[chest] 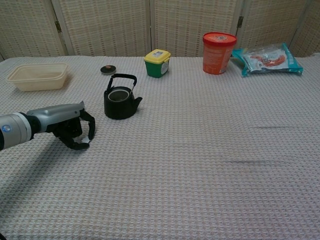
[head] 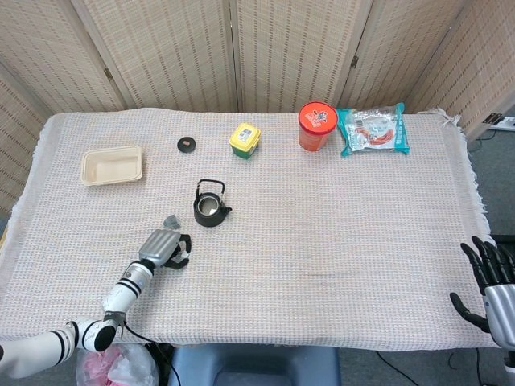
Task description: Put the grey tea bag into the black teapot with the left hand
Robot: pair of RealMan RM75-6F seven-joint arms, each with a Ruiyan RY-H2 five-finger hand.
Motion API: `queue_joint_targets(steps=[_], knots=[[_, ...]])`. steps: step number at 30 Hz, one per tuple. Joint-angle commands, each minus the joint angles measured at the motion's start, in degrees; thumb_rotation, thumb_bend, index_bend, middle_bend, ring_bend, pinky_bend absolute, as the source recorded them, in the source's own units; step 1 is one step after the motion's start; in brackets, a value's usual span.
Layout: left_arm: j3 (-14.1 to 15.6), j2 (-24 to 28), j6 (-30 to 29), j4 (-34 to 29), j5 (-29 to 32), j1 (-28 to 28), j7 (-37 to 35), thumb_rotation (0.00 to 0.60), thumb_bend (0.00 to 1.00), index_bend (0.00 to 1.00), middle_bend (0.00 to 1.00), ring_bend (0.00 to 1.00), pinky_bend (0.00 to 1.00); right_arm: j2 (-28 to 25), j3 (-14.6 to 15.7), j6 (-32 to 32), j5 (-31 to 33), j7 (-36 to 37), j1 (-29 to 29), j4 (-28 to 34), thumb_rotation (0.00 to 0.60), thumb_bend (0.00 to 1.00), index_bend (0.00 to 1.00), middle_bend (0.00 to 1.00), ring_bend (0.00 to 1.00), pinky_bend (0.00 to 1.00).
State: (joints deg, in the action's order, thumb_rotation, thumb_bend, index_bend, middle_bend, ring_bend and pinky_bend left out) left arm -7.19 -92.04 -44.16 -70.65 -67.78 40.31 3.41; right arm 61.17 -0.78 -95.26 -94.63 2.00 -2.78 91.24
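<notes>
The grey tea bag (head: 170, 220) lies on the tablecloth just left of and nearer than the black teapot (head: 209, 206), apart from it. The teapot (chest: 119, 103) stands upright without its lid, its handle up. My left hand (head: 165, 248) sits on the near side of the tea bag, a small gap away, not touching it. In the chest view this hand (chest: 73, 130) has its fingers curled in toward the thumb with nothing visible inside; a corner of the tea bag shows just behind the hand there. My right hand (head: 486, 280) hangs off the table's right edge, fingers spread and holding nothing.
The teapot's small black lid (head: 187, 144) lies further back. A beige tray (head: 112, 164) sits at the back left. A yellow-lidded green tub (head: 245, 139), a red canister (head: 316, 125) and a teal snack packet (head: 372, 129) line the far side.
</notes>
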Motion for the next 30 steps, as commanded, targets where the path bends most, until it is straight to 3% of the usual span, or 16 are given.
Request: queue_joint_targets(steps=[1,11,20,26,30], knots=[[0.14,-0.23,0.08,0.74,-0.32,-0.06,-0.86,0.6,0.39,0.56,1.0,1.0,1.0,0.03,0.03,0.06,-0.02,-0.12,0.01,0.04,0.6,0.22,0.0,0.0,0.0,0.0],[0.47,-0.9,0.18,3.36,-0.54,-0.35,-2.37,0.6,0.49,0.59,1.0,1.0,1.0,0.19,0.1,0.51,-0.07,-0.82,0.18,0.23,0.6,0.22,0.0,0.0,0.0,0.0],[0.37,-0.85,-1.19,3.86,-0.82,-0.9,-2.5,0.6,0.51,0.61,1.0,1.0,1.0,0.24,0.15,0.79,-0.14,-1.14,0.31,0.36,0.6,0.22,0.0,0.0,0.0,0.0],[0.15,0.87,-3.66,1.02,-1.52,-1.57,-1.32,0.6,0.51,0.62,1.0,1.0,1.0,0.13,0.32,0.51,-0.59,-0.8,0.24,0.3,0.6,0.22,0.0,0.0,0.0,0.0],[-0.72,3.93,-7.06,-4.26,-1.58,-2.06,2.37,0.6,0.51,0.62,1.0,1.0,1.0,-0.08,0.56,-0.05,-1.2,-0.1,0.04,0.09,0.6,0.22,0.0,0.0,0.0,0.0]])
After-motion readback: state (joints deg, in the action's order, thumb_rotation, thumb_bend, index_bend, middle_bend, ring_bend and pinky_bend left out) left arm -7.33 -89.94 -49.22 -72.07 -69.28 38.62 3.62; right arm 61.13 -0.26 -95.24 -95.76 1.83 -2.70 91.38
